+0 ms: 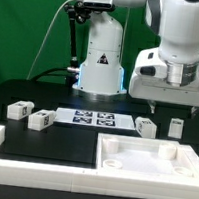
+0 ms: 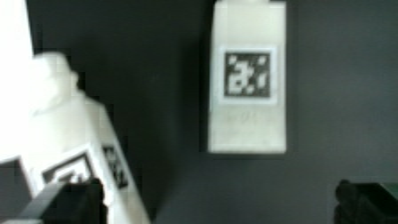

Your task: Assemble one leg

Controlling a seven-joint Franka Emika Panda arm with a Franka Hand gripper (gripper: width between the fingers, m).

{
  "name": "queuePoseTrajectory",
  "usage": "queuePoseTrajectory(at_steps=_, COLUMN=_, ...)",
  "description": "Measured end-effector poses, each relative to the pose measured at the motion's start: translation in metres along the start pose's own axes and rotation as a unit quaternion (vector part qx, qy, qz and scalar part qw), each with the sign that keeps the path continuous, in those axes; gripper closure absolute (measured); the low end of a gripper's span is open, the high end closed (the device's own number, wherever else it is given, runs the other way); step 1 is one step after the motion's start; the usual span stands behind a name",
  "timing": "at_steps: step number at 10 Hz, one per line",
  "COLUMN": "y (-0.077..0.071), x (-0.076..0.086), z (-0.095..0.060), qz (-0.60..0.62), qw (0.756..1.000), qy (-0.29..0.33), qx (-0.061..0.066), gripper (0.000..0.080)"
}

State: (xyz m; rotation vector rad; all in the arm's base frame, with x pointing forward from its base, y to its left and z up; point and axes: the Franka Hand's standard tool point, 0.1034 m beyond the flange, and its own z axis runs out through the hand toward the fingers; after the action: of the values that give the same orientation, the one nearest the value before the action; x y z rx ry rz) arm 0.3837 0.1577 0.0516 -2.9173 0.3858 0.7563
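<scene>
- The wrist view alone shows how the gripper (image 2: 214, 205) stands: its two dark fingertips (image 2: 63, 200) sit far apart, with bare black surface between them and nothing held.
- In that view a lying leg (image 2: 249, 85) rests flat beyond the fingertips and touches neither, its tag sticker facing the camera.
- A slanted leg (image 2: 80, 150) looms larger, close to one fingertip. Whether they touch I cannot tell.
- Only the exterior view shows all four posts. Two legs lie flat below the white hand on the exterior view's right, near each other but apart. Which one matches which wrist-view post I cannot tell.
- An outer leg (image 1: 21, 108) and an inner leg (image 1: 39, 120) lie on the exterior view's left, well apart from the hand.
- The marker board (image 1: 90, 118) lies flat between the two pairs.
- A white tray-like tabletop (image 1: 146, 159) sits nearer the camera, and a white rail (image 1: 1, 144) sits in the near corner on the exterior view's left.
- The table (image 1: 82, 141) is black, a green curtain (image 1: 26, 28) hangs behind, and the arm's base (image 1: 100, 62) stands at the back.
</scene>
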Motion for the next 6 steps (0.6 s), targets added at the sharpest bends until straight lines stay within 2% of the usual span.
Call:
queuePoseTrajectory(at_steps=3, y=-0.004, x=-0.014, z=0.007, qz=-0.003, qw=0.993, qy=-0.119, qx=-0.012, gripper=0.0150)
queuePoseTrajectory(at_steps=6, y=-0.002, x=-0.016, z=0.023, qz=0.000, qw=0.973, qy=-0.229, qx=-0.012, gripper=0.0150)
